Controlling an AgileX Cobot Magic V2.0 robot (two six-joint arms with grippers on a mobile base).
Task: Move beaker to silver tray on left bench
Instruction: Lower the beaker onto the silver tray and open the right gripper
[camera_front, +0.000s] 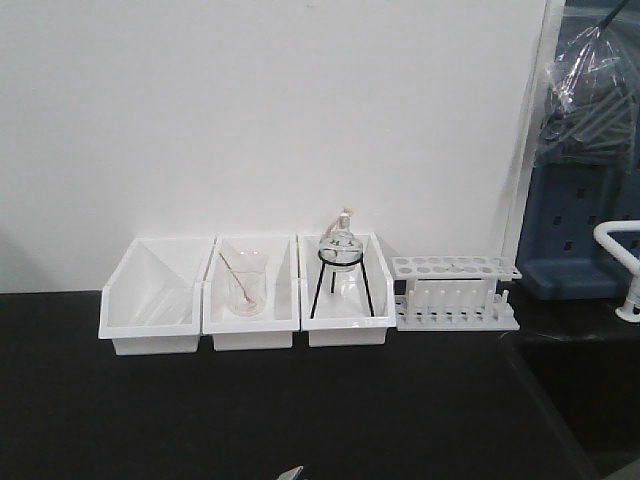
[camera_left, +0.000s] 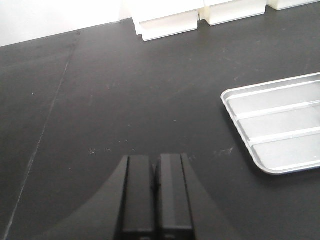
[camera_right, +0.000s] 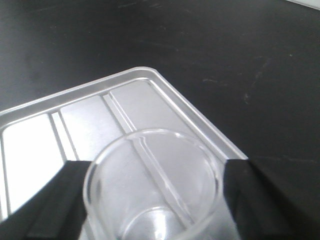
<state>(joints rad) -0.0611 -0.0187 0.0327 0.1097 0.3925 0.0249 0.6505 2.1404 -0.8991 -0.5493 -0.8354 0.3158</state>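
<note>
Right gripper (camera_right: 152, 192) is open around the beaker (camera_right: 152, 200) on the silver tray (camera_right: 90, 115); left gripper (camera_left: 156, 195) hangs closed over the bench (camera_left: 125, 100).

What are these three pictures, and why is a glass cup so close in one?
They come from a robot with two arms. One camera looks ahead at the black bench, where white bins and a white tube rack stand by the wall. The other two cameras sit on the robot's wrists. The left gripper is shut and holds nothing. The right gripper has its dark fingers on either side of the beaker, a small glass cup, which stands on the silver tray.
</note>
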